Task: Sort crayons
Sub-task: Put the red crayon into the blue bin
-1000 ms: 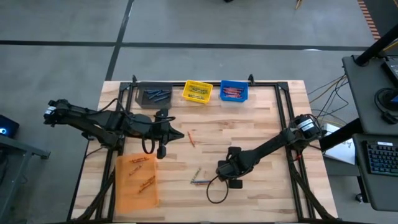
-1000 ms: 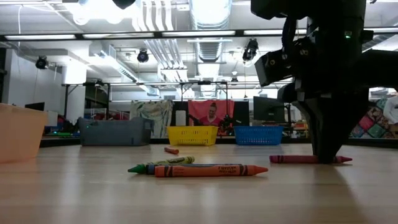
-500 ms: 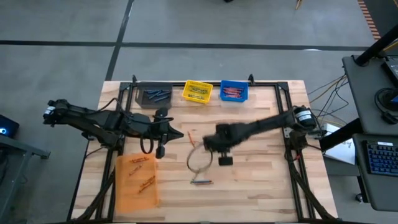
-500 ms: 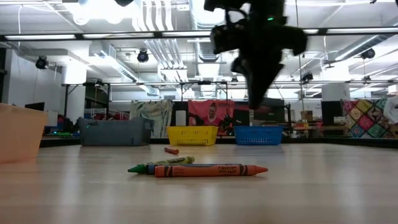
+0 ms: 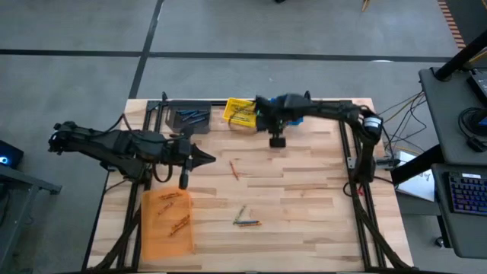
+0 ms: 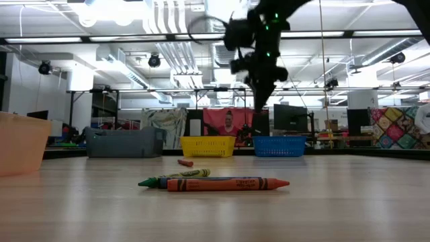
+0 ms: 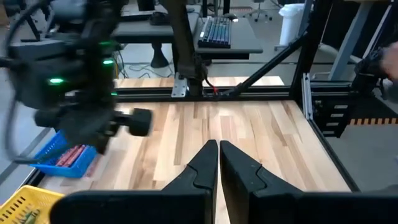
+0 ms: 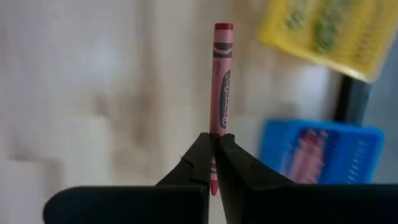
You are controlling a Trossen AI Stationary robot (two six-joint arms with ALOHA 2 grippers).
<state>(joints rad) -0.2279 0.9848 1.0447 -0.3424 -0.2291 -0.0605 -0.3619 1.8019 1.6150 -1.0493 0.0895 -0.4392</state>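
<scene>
My right gripper [image 5: 264,122] hangs above the table's far edge, between the yellow bin [image 5: 242,112] and the blue bin [image 5: 295,118], shut on a red crayon [image 8: 221,74]. In the low view it [image 6: 259,107] points down, high above the table. My left gripper [image 5: 214,160] is shut with nothing in it, level over the table's left half. One orange crayon [image 5: 234,169] lies flat mid-table. A small group of crayons [image 5: 245,221], green and orange-red [image 6: 225,183], lies nearer the front. My right gripper pinches the red crayon between its two fingers, on the crayon's wrapped shaft near one end [image 8: 215,142]. The crayon lies along the fingers, and most of its length sticks out past the fingertips. It is lifted clear of the table.
A grey bin [image 5: 189,118] with blue crayons stands at the far left. An orange bin [image 5: 169,221] with orange crayons stands at the near left. The blue bin holds red crayons [image 7: 73,155]. A dark metal frame [image 5: 346,144] runs along the table's edges.
My right gripper has risen from the near right of the table. It has swept toward the far edge to the yellow and blue bins, turning as it went. The red crayon went with it, lifted off the table. My left gripper has drawn back a little toward the left edge.
</scene>
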